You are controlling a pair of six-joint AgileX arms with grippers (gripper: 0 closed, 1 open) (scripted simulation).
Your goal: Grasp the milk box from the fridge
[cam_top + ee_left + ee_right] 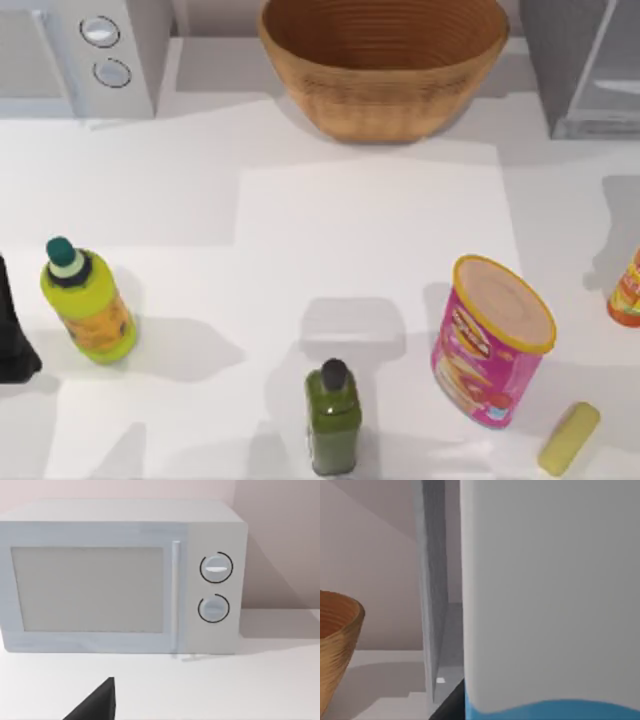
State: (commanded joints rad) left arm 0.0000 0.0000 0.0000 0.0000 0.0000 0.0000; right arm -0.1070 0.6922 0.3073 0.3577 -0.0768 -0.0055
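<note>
Closest to the right wrist camera stands the milk box (545,595), a broad white face with a light blue band along one edge, so close that it blocks most of what lies beyond. A dark wedge beside that blue band is probably part of the right gripper, but I cannot tell whether the right gripper is released, clenched or already grasping the carton. Just behind the milk box is a grey wall of the fridge (432,580), seen edge-on, with the woven basket (335,645) off to one side.

In the top view the fridge (590,70) sits at the table's (370,230) far right corner, so the right arm is clearly the nearer one. The carton lies straight ahead of the right wrist, its long axis likely upright. The coming move turns on closing squarely across that face and drawing it out past the grey wall.

A dark shape at the top view's left edge, beside the yellow-green bottle (88,305), appears to be the idle left arm; its wrist camera faces the white appliance (120,575) with two knobs. Whether the left gripper is released or clenched cannot be told.
</note>
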